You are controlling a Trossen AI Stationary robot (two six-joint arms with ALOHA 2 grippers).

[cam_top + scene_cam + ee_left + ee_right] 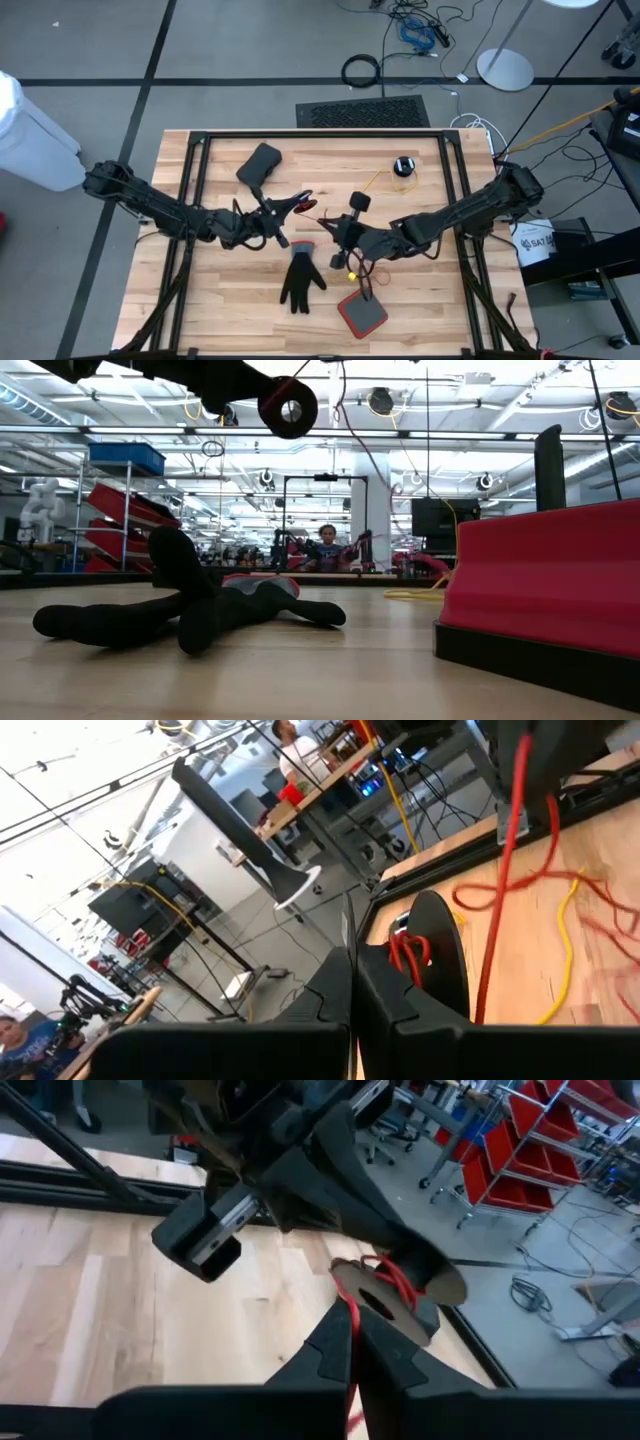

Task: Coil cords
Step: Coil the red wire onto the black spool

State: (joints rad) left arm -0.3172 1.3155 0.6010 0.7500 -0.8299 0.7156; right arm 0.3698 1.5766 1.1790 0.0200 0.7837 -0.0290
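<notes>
High view: both arms reach toward the middle of the wooden tabletop. The left gripper is clenched on the rim of a spool of red cord. The right gripper is also clenched; what it pinches cannot be told here. A yellow cord runs from the right gripper's area to a black puck near the far edge. A black glove lies between the arms, toward the near edge, and a red-rimmed tray sits just beside it. A dark flat pad lies behind the left arm.

Low view: the glove lies flat on the tabletop. The tray wall fills the right side. A black spool hangs above the surface with red cord trailing from it. A person sits far behind.

Left wrist view: the left gripper has its fingers closed together on the rim of a spool wound with red cord; a yellow cord lies on the wood.

Right wrist view: the right gripper is closed on a strand of red cord below the spool that the left arm carries.
</notes>
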